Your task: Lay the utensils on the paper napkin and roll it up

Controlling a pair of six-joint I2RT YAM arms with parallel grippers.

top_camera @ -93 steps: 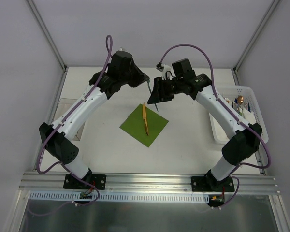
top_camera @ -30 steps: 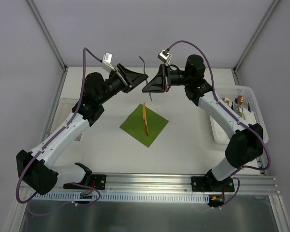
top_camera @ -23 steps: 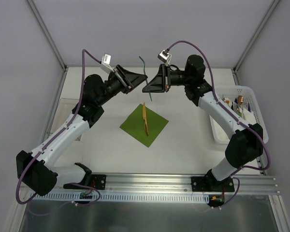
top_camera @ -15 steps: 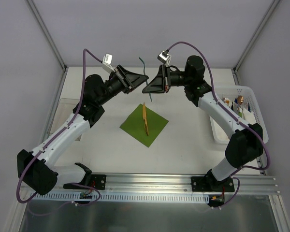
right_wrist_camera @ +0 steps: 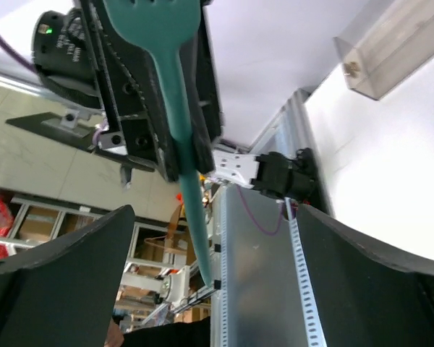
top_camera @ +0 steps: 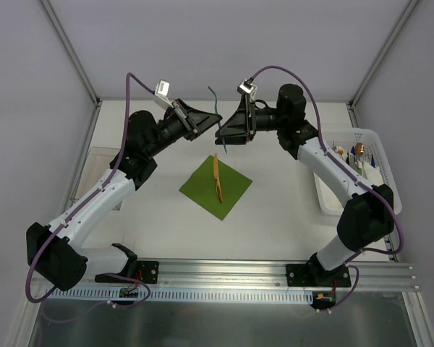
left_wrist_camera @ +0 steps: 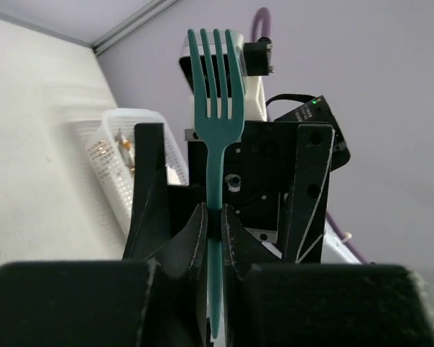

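The teal fork (left_wrist_camera: pixel 217 144) is clamped upright, tines up, by the left gripper (left_wrist_camera: pixel 215 224), whose fingers are pressed against the handle from both sides. The handle's lower end sticks out past them. The right gripper (right_wrist_camera: pixel 213 210) is spread wide around the fork and is not touching it. In the top view only the tines and the handle tip are seen past the two meeting grippers. Below them, an orange utensil (top_camera: pixel 217 179) is laid on the paper napkin (top_camera: pixel 231 191); its kind cannot be made out. The contents of the white basket (top_camera: pixel 380 148) are too small to tell.
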